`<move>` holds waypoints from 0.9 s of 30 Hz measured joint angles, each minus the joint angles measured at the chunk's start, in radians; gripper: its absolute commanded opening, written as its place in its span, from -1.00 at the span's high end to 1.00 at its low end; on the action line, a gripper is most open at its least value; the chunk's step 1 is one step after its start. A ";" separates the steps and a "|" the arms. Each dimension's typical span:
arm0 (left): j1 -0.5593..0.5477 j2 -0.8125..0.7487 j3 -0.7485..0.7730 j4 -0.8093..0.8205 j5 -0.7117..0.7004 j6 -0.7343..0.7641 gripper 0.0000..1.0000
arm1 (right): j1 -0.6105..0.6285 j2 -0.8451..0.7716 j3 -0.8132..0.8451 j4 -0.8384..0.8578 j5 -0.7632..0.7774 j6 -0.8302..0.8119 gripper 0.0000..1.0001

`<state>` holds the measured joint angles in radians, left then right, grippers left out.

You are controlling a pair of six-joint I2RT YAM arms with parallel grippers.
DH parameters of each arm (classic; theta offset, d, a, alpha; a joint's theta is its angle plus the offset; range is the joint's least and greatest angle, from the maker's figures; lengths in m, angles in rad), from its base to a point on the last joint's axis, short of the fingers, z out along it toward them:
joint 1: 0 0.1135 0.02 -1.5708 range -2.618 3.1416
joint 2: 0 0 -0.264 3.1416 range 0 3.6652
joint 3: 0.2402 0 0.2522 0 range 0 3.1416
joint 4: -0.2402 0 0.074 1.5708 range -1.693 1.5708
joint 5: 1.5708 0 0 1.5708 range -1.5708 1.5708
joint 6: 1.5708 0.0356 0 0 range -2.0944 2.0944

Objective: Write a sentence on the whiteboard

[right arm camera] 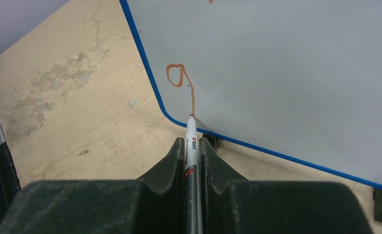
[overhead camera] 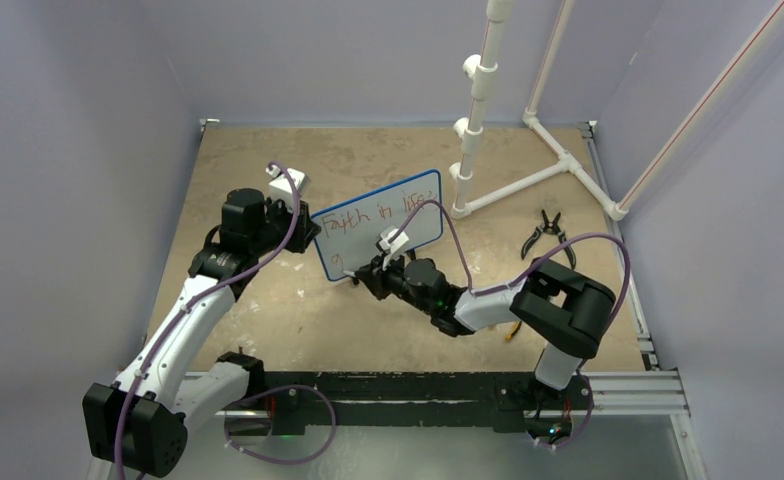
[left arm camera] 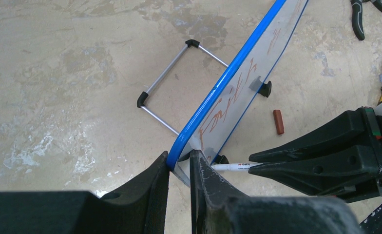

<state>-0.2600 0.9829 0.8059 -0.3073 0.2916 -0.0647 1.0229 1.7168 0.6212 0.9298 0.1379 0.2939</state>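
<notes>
The whiteboard (overhead camera: pixel 408 190) stands tilted on the table, its blue rim toward the left arm. My left gripper (overhead camera: pixel 308 232) is shut on the board's left edge (left arm camera: pixel 218 92), one finger on each face. The sentence (overhead camera: pixel 383 212) is a line of red writing, and below it lies the stroke of a new letter (right arm camera: pixel 179 78) near the lower left corner. My right gripper (right arm camera: pixel 192 142) is shut on a white marker (right arm camera: pixel 191 146) whose tip touches the whiteboard (right arm camera: pixel 286 73) at the bottom of that stroke. From the left wrist view the marker (left arm camera: pixel 235 166) reaches in low.
A red marker cap (left arm camera: pixel 278 121) lies on the table in front of the board. Black pliers (overhead camera: pixel 548 235) lie to the right. A white pipe frame (overhead camera: pixel 528 150) stands at the back right. A wire stand (left arm camera: pixel 174 83) props the board from behind.
</notes>
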 measured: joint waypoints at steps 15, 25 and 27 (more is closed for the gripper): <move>0.000 0.000 0.000 0.000 0.007 0.000 0.62 | 0.004 -0.067 0.000 0.077 -0.037 -0.003 1.00; 0.000 0.000 0.000 0.001 0.009 -0.001 0.62 | 0.004 -0.103 -0.058 0.087 0.069 0.009 1.00; 0.000 0.000 0.000 0.001 0.009 -0.001 0.62 | 0.004 -0.103 -0.058 0.087 0.086 0.012 1.00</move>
<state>-0.2600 0.9825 0.8055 -0.3065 0.3008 -0.0654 1.0267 1.6142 0.5636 1.0164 0.2241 0.3058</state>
